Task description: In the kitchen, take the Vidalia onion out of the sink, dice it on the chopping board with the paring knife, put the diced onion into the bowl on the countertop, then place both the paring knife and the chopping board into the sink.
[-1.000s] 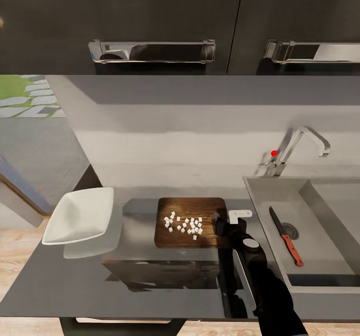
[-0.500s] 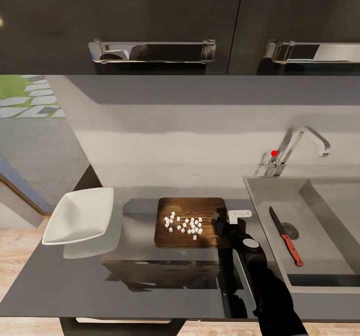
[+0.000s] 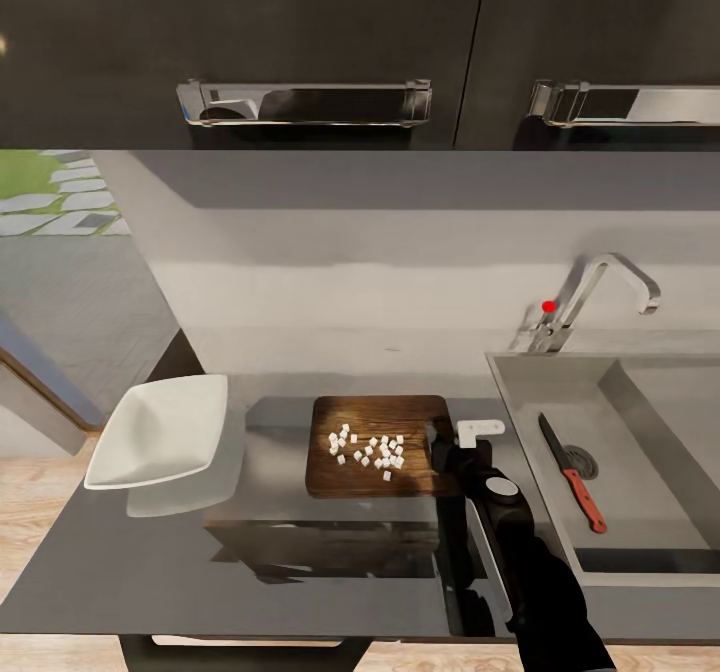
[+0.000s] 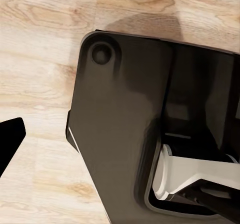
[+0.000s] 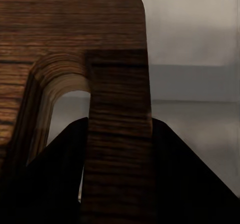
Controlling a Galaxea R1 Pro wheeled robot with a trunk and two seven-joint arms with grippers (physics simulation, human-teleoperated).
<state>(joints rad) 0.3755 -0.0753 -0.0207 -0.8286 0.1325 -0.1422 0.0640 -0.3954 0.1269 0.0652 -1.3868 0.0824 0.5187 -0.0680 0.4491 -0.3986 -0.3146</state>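
Near the right end of the chopping board (image 3: 378, 445), our right gripper (image 3: 441, 449) is clamped on the strip of wood beside the handle slot; from the head view the fingertips are hidden behind the wrist, so the grip is hard to read there. The right wrist view settles it: the chopping board (image 5: 75, 49) rises between the two dark fingers (image 5: 195, 179), which press on either side of the bar next to the slot. Our left gripper we cannot judge: the left wrist view gives a dark glossy body (image 4: 125, 124) of the robot over the wooden floor (image 4: 40, 59), and a black tip (image 4: 10, 139) cut off at the frame edge, with no way to tell whether it is released or clenched.

Compared with half a second ago, the board's left edge has shifted slightly left and its front edge sits a little lower in the head view; the diced onion (image 3: 368, 449) has gone with it.

On the tabletop (image 3: 300, 552) the white bowl (image 3: 160, 430) stands at the left end, well apart from the board. The paring knife (image 3: 572, 472) lies in the sink (image 3: 530, 392) beside the drain (image 3: 583, 461), below the faucet (image 3: 600, 292).
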